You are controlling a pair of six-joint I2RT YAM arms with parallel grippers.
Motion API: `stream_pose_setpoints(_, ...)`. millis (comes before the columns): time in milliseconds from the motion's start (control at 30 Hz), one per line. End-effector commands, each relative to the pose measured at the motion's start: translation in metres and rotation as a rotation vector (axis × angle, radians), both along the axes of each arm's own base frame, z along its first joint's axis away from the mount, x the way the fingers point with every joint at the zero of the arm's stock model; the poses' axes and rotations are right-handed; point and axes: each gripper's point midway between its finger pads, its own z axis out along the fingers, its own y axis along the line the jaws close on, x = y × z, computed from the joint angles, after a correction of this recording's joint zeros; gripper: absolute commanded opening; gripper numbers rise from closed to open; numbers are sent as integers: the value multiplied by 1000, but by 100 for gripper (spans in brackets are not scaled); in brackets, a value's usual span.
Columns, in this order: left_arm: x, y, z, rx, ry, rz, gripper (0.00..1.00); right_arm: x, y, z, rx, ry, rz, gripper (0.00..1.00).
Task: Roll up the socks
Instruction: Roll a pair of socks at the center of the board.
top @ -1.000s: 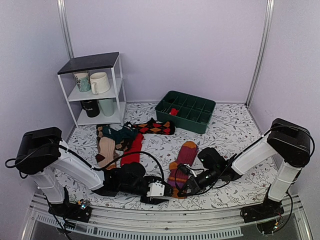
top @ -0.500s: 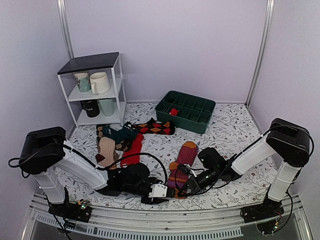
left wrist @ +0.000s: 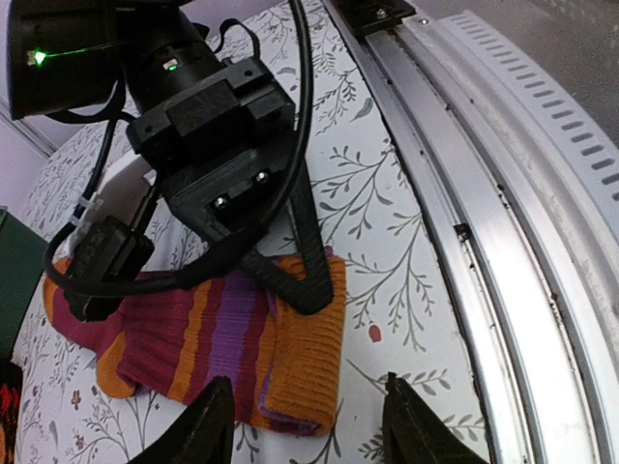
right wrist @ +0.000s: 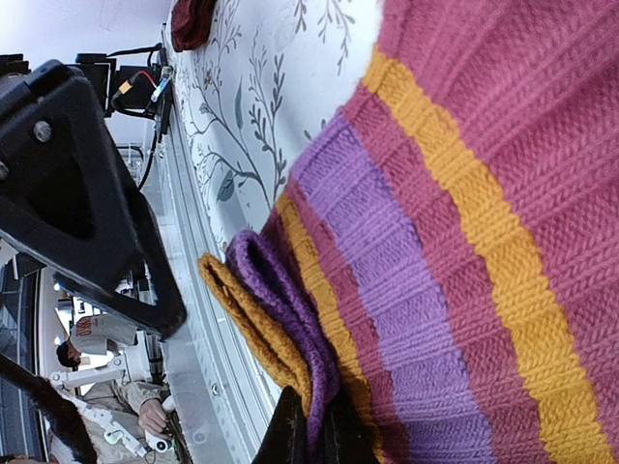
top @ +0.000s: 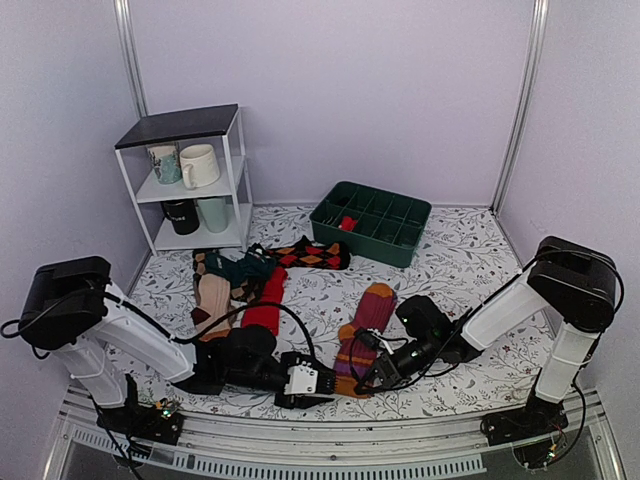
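The maroon socks (top: 366, 322), with an orange toe and purple-orange stripes, lie lengthwise on the table, and their orange cuff is folded over at the near end. My right gripper (top: 371, 378) is shut on that folded cuff (right wrist: 290, 338), its fingers (right wrist: 295, 435) pinching the orange and purple layers. My left gripper (top: 322, 390) is open and low at the table, just left of the cuff. In the left wrist view its fingertips (left wrist: 215, 418) straddle the folded orange cuff (left wrist: 305, 358) without touching it, and the right gripper's finger (left wrist: 308, 280) lies on the cuff.
A green divided tray (top: 372, 236) with a red item stands at the back. A white shelf (top: 238, 150) with mugs is at the back left. Other socks (top: 240, 275), argyle (top: 312, 254) and red (top: 264, 305), lie left of centre. A metal rail (left wrist: 503, 251) runs along the near edge.
My left arm has drawn back slightly to the left, and its gripper is a little farther from the cuff. The right gripper and the sock have not visibly moved.
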Motion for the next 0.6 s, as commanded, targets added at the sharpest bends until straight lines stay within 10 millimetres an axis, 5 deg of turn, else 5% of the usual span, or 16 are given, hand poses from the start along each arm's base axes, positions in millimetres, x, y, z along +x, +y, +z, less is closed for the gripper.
stream_pose_setpoints(0, -20, -9, -15, 58, 49, -95, 51, -23, -41, -54, -246, 114, -39, 0)
stream_pose_setpoints(567, 1, -12, -47, 174, 45, 11, 51, -26, -44, -55, -249, 122, -45, 0)
